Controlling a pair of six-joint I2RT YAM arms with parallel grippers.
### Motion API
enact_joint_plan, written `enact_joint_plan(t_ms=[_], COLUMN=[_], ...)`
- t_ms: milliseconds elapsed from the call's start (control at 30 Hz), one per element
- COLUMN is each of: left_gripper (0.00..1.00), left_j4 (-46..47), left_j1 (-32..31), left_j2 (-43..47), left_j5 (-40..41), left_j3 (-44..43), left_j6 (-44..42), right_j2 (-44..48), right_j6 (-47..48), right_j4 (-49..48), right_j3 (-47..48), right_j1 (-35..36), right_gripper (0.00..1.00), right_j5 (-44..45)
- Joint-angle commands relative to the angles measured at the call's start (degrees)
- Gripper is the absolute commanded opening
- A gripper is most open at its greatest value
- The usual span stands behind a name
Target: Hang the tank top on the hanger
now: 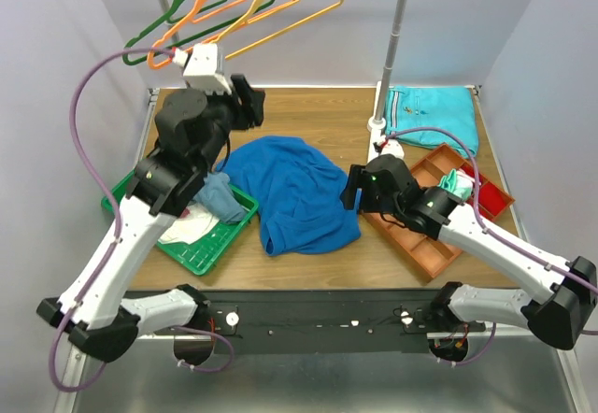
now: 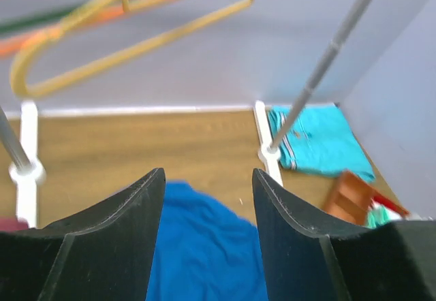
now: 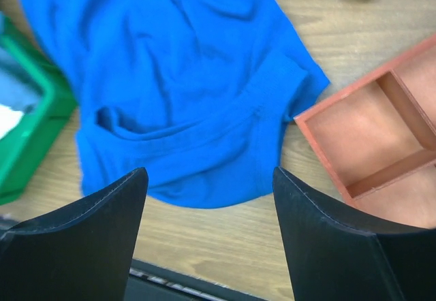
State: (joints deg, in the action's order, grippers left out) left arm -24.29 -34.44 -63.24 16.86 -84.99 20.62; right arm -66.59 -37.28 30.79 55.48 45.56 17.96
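Observation:
The royal blue tank top (image 1: 294, 193) lies crumpled on the wooden table, between the two arms. The yellow hanger (image 1: 290, 11) hangs on the rail at the back, next to an orange and a green one. My left gripper (image 1: 254, 105) is raised above the table's back left, open and empty; its wrist view looks down past the fingers (image 2: 208, 175) at the tank top (image 2: 197, 246), with the hanger (image 2: 136, 35) above. My right gripper (image 1: 353, 189) hovers at the tank top's right edge, open and holding nothing (image 3: 210, 171), over the hem (image 3: 184, 90).
A green basket (image 1: 201, 249) with cloths sits at the left. A red-brown compartment tray (image 1: 420, 245) lies at the right, close to the right gripper. A folded turquoise garment (image 1: 434, 114) rests at the back right beside the rack pole (image 1: 397, 39).

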Motion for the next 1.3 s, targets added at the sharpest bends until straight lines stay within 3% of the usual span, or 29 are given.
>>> enact_joint_plan(t_ms=[0,233,367,500,900,1267], left_gripper=[0.62,0.59,0.58,0.57,0.57,0.56], left_j4=[6.01,5.22,3.82,0.22,-1.9,-1.37], left_j1=[7.24,23.42,27.57,29.86,31.45,31.36], left_j2=[-9.58,-23.14,-28.51,-34.65,-39.85,-43.28], left_j5=[-6.55,-27.81,-38.19,-42.95,-42.44,-42.88], left_j3=[-11.73,-27.22,-32.86,-38.92,-39.9,-39.2], left_j6=[-9.11,-4.81,-5.94,-8.31,-16.4,-15.7], right_j2=[1.2,1.99,2.6,1.82,1.45,2.25], right_j6=[1.33,2.21,4.4,6.42,9.94,9.86], right_j4=[2.0,2.26,1.91,1.47,-2.92,-3.54], right_j3=[5.51,7.27,6.83,7.0,6.39,4.55], right_j1=[-0.12,-0.12,-0.12,-0.12,-0.03,-0.03], right_gripper=[0.82,0.84,0.84,0.84,0.84,0.84], right_j5=[-4.41,-7.49,-9.6,-11.18,-16.63,-15.58])
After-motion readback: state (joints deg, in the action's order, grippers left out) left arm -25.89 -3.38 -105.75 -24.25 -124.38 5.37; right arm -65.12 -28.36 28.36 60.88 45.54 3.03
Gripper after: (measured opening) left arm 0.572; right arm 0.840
